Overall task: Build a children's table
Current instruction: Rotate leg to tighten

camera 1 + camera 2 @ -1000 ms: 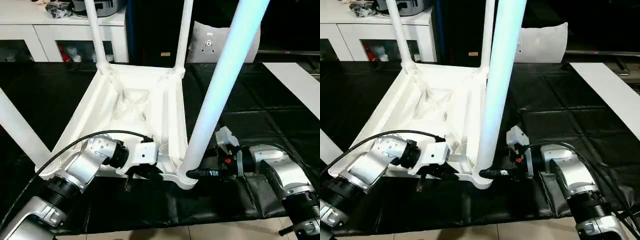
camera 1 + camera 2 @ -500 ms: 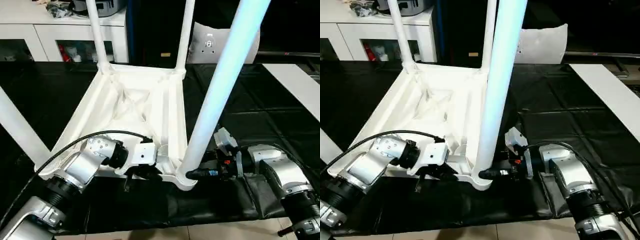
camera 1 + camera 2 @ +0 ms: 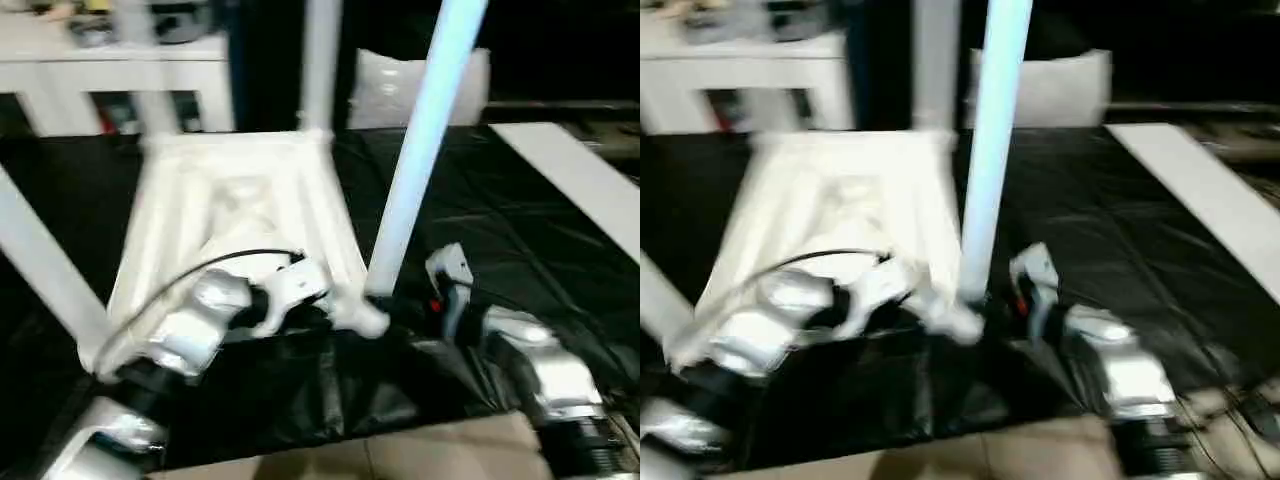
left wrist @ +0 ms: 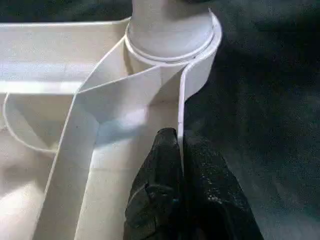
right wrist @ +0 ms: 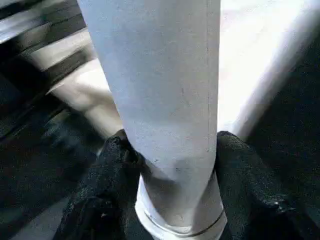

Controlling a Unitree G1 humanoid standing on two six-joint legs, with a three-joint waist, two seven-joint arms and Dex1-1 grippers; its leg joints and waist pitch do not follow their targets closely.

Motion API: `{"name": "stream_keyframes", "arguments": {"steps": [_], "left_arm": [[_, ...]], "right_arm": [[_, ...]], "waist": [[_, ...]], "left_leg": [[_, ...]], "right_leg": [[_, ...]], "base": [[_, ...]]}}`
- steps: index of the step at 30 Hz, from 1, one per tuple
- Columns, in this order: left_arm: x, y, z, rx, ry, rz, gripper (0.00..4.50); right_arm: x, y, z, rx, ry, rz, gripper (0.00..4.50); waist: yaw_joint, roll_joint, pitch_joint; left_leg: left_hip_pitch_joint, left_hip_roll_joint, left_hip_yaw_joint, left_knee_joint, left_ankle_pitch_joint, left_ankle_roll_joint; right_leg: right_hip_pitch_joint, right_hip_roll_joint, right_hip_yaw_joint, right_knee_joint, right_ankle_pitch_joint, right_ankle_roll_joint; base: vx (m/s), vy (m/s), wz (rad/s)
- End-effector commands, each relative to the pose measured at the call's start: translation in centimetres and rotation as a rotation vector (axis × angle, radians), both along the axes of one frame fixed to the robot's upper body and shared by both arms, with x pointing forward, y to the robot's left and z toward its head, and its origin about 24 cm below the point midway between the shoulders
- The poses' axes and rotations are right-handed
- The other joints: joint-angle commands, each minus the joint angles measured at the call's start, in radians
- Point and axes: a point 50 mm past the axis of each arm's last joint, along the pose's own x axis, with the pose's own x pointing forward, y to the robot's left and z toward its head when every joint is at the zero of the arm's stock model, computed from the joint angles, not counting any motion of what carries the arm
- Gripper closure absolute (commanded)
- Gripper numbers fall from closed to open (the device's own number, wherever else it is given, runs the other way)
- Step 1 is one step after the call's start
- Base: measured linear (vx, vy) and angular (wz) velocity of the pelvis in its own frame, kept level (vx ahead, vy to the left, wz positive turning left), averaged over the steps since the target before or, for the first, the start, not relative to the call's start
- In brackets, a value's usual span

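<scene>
The children's table lies upside down on black cloth, its white ribbed top (image 3: 230, 200) facing up with white legs standing in the corner sockets. My left gripper (image 4: 179, 137) is shut on the top's thin near rim, just beside the near-right corner socket (image 4: 170, 45). The leg (image 3: 420, 150) in that socket rises tall and slightly tilted. My right gripper (image 5: 172, 142) is shut on this leg just above its flared base, one black finger (image 5: 107, 165) pressing each side. Another leg (image 3: 45, 260) slants up at the left.
A white cabinet (image 3: 110, 70) stands behind the black-covered work surface (image 3: 540, 240). A white curved panel sits at the back and a white board (image 3: 580, 180) lies at the right. The near edge drops to a light floor (image 3: 400, 455).
The head views have shifted and blurred, so the camera moved. My right gripper's fingers have drawn in onto the leg's base. The left gripper keeps its hold on the rim.
</scene>
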Motion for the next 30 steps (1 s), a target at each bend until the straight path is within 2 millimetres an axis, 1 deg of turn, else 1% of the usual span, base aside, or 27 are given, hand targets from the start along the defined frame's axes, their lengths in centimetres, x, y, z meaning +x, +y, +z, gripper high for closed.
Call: {"name": "stream_keyframes", "arguments": {"steps": [1, 2, 3, 4, 5, 6, 8, 10, 11, 12, 14, 15, 16, 17, 18, 19, 20, 21, 22, 23, 24, 25, 26, 27, 28, 29, 30], "left_arm": [[-0.2, -3.1, 1.4, -0.1, -0.046, -0.031, 4.5], [-0.1, -3.4, 1.4, -0.108, -0.058, -0.008, 4.5], [0.0, -4.1, 1.7, -0.116, -0.084, -0.007, 4.5], [0.0, -4.1, 1.7, -0.117, -0.085, -0.007, 4.5], [-0.1, -4.3, 1.8, -0.112, -0.095, -0.016, 4.5], [-0.1, -4.3, 1.8, -0.11, -0.096, -0.017, 4.5], [-0.1, -4.2, 1.8, -0.099, -0.101, -0.02, 4.5], [0.0, -3.9, 1.8, -0.083, -0.111, -0.029, 4.5], [0.0, -3.7, 1.7, -0.076, -0.111, -0.033, 4.5], [0.0, -3.3, 1.7, -0.067, -0.117, -0.044, 4.5], [-0.2, -2.6, 1.5, -0.054, -0.123, -0.082, 4.5], [-0.3, -2.5, 1.5, -0.052, -0.126, -0.098, 4.5], [-0.4, -2.3, 1.5, -0.049, -0.127, -0.118, 4.5], [-0.6, -2.0, 1.3, -0.04, -0.131, -0.158, 4.5], [-0.8, -1.8, 1.2, -0.033, -0.133, -0.184, 4.5], [-1.0, -1.4, 1.0, -0.018, -0.123, -0.207, 4.5], [-1.1, -0.9, 0.9, 0.002, -0.121, -0.225, 4.5], [-1.1, -0.8, 0.8, 0.009, -0.12, -0.23, 4.5], [-1.2, -0.4, 0.7, 0.018, -0.119, -0.257, 4.5], [-1.3, -0.2, 0.7, 0.023, -0.12, -0.273, 4.5], [-1.4, 0.0, 0.6, 0.026, -0.119, -0.292, 4.5], [-1.5, 0.4, 0.6, 0.027, -0.12, -0.323, 4.5], [-1.5, 0.7, 0.7, 0.02, -0.123, -0.352, 4.5], [-1.6, 0.8, 0.7, 0.016, -0.118, -0.37, 4.5], [-1.8, 1.0, 0.8, 0.015, -0.112, -0.393, 4.5], [-1.9, 1.3, 0.8, 0.018, -0.105, -0.41, 4.5], [-1.9, 1.6, 0.7, 0.026, -0.108, -0.416, 4.5]], "right_arm": [[0.1, 3.1, 0.5, 0.024, 0.001, 0.041, 2.53], [0.5, 3.4, 0.5, 0.028, 0.003, -0.018, 2.53], [1.1, 3.8, 0.5, 0.07, 0.035, -0.132, 2.53], [1.1, 3.8, 0.5, 0.073, 0.037, -0.138, 2.53], [1.0, 4.2, 0.7, 0.07, 0.009, -0.117, 2.53], [0.9, 4.3, 0.8, 0.065, -0.002, -0.106, 1.98], [0.6, 4.5, 0.9, 0.052, -0.03, -0.083, 1.98], [0.3, 4.5, 1.0, 0.055, -0.037, -0.073, 1.66], [0.2, 4.4, 1.0, 0.05, -0.043, -0.072, 1.58], [0.0, 3.9, 1.1, 0.038, -0.061, -0.072, 1.53], [0.0, 2.7, 1.1, -0.032, -0.125, -0.101, 1.36], [0.0, 2.3, 1.1, -0.055, -0.144, -0.11, 1.36], [-0.3, 2.2, 1.0, -0.026, -0.118, -0.097, 1.2], [-0.7, 1.7, 0.9, -0.021, -0.114, -0.095, 1.11], [-1.1, 1.5, 0.8, -0.017, -0.11, -0.093, 0.99], [-1.6, 1.0, 0.8, -0.02, -0.116, -0.092, 0.99], [-2.5, 0.4, 0.8, -0.015, -0.127, -0.067, 0.89], [-2.8, 0.3, 0.9, -0.01, -0.13, -0.056, 0.78], [-3.7, -0.3, 1.0, 0.018, -0.127, -0.029, 0.69], [-4.2, -0.5, 1.1, 0.035, -0.126, -0.013, 0.63], [-4.7, -1.0, 1.1, 0.049, -0.128, -0.004, 0.55], [-5.5, -1.9, 1.2, 0.068, -0.131, -0.007, 0.47], [-6.0, -2.8, 1.2, 0.07, -0.142, -0.028, 0.47], [-6.2, -3.1, 1.3, 0.072, -0.152, -0.041, 0.29], [-6.3, -3.5, 1.4, 0.08, -0.161, -0.055, 0.2], [-6.4, -3.9, 1.7, 0.091, -0.177, -0.087, 0.13], [-6.5, -4.3, 2.0, 0.109, -0.191, -0.131, 0.09]], "waist": [[-0.002, 0.003, -0.059], [-0.01, 0.005, -0.059], [-0.015, 0.003, -0.059], [-0.024, 0.002, -0.059], [-0.024, -0.001, -0.06], [-0.021, 0.002, -0.059], [-0.017, 0.001, -0.06], [-0.01, 0.0, -0.062], [-0.009, -0.001, -0.063], [-0.004, 0.0, -0.064], [-0.001, 0.0, -0.066], [0.004, 0.002, -0.066], [0.003, -0.007, -0.067], [0.008, -0.003, -0.068], [0.015, -0.002, -0.066], [0.017, 0.001, -0.067], [0.025, 0.003, -0.065], [0.03, 0.002, -0.064], [0.037, 0.007, -0.063], [0.038, 0.005, -0.061], [0.041, 0.001, -0.059], [0.043, 0.0, -0.058], [0.045, -0.002, -0.056], [0.045, -0.001, -0.054], [0.044, -0.008, -0.055], [0.044, -0.006, -0.054], [0.044, -0.013, -0.053]], "left_leg": [[-0.007, 0.01, -0.018, -0.068, -0.285, 0.017], [-0.015, 0.017, -0.021, -0.073, -0.268, 0.028], [-0.016, 0.017, -0.021, -0.075, -0.266, 0.032], [-0.019, 0.018, -0.023, -0.077, -0.27, 0.032], [-0.012, 0.016, -0.019, -0.075, -0.275, 0.039], [-0.008, 0.016, -0.016, -0.073, -0.27, 0.049], [-0.012, 0.018, -0.014, -0.074, -0.247, 0.054], [-0.009, 0.021, -0.011, -0.075, -0.212, 0.062], [-0.01, 0.022, -0.011, -0.075, -0.205, 0.064], [-0.014, 0.02, -0.01, -0.074, -0.185, 0.067], [-0.017, 0.021, -0.008, -0.074, -0.159, 0.071], [-0.016, 0.022, -0.008, -0.074, -0.152, 0.07], [-0.016, 0.022, -0.005, -0.074, -0.141, 0.073], [-0.015, 0.023, -0.006, -0.074, -0.135, 0.077], [-0.014, 0.026, -0.006, -0.076, -0.125, 0.085], [-0.011, 0.029, -0.006, -0.077, -0.125, 0.083], [-0.006, 0.031, -0.004, -0.078, -0.131, 0.084], [-0.004, 0.033, -0.005, -0.079, -0.137, 0.081], [-0.002, 0.034, -0.004, -0.082, -0.153, 0.075], [-0.003, 0.032, -0.003, -0.084, -0.166, 0.076], [0.001, 0.032, -0.003, -0.085, -0.189, 0.07], [0.0, 0.029, -0.002, -0.086, -0.208, 0.071], [0.002, 0.031, -0.002, -0.087, -0.229, 0.07], [0.0, 0.03, -0.003, -0.089, -0.235, 0.068], [-0.004, 0.027, -0.005, -0.089, -0.239, 0.064], [-0.003, 0.026, -0.005, -0.089, -0.241, 0.06], [-0.001, 0.023, -0.005, -0.087, -0.247, 0.057]], "right_leg": [[0.056, -0.059, 0.022, -0.118, -0.606, 0.005], [0.057, -0.06, 0.025, -0.111, -0.544, -0.019], [0.055, -0.057, 0.026, -0.111, -0.523, -0.031], [0.056, -0.059, 0.026, -0.106, -0.5, -0.046], [0.053, -0.06, 0.029, -0.108, -0.499, -0.051], [0.05, -0.062, 0.033, -0.107, -0.492, -0.06], [0.053, -0.062, 0.037, -0.101, -0.464, -0.069], [0.051, -0.061, 0.044, -0.092, -0.41, -0.093], [0.052, -0.061, 0.046, -0.09, -0.402, -0.098], [0.053, -0.061, 0.049, -0.085, -0.383, -0.106], [0.056, -0.061, 0.052, -0.08, -0.353, -0.108], [0.055, -0.062, 0.052, -0.079, -0.347, -0.109], [0.056, -0.06, 0.054, -0.076, -0.331, -0.114], [0.057, -0.061, 0.055, -0.073, -0.321, -0.119], [0.056, -0.06, 0.057, -0.071, -0.298, -0.122], [0.054, -0.061, 0.059, -0.068, -0.288, -0.129], [0.052, -0.058, 0.06, -0.071, -0.282, -0.126], [0.052, -0.059, 0.061, -0.067, -0.277, -0.131], [0.05, -0.059, 0.062, -0.067, -0.284, -0.135], [0.051, -0.058, 0.063, -0.074, -0.293, -0.131], [0.049, -0.058, 0.066, -0.075, -0.313, -0.126], [0.049, -0.059, 0.068, -0.08, -0.348, -0.113], [0.045, -0.061, 0.07, -0.083, -0.381, -0.103], [0.046, -0.061, 0.068, -0.086, -0.401, -0.096], [0.048, -0.062, 0.067, -0.087, -0.435, -0.082], [0.047, -0.063, 0.066, -0.09, -0.454, -0.074], [0.042, -0.066, 0.064, -0.098, -0.513, -0.05]], "base": [[0.0, 0.0, 0.0], [0.0, 0.0, 0.0], [0.0, 0.0, 0.0], [0.0, 0.0, 0.0], [0.0, 0.0, 0.0], [0.0, 0.0, 0.0], [0.0, 0.0, 0.0], [0.0, 0.0, 0.0], [0.0, 0.0, 0.0], [0.0, 0.0, 0.0], [0.0, 0.0, 0.0], [0.0, 0.0, 0.0], [0.0, 0.0, 0.0], [0.0, 0.0, 0.0], [0.0, 0.0, 0.0], [0.0, 0.0, 0.0], [0.0, 0.0, 0.0], [0.0, 0.0, 0.0], [0.0, 0.0, 0.0], [0.0, 0.0, 0.0], [0.0, 0.0, 0.0], [0.0, 0.0, 0.0], [0.0, 0.0, 0.0], [0.0, 0.0, 0.0], [0.0, 0.0, 0.0], [0.0, 0.0, 0.0], [0.0, 0.0, 0.0]]}}
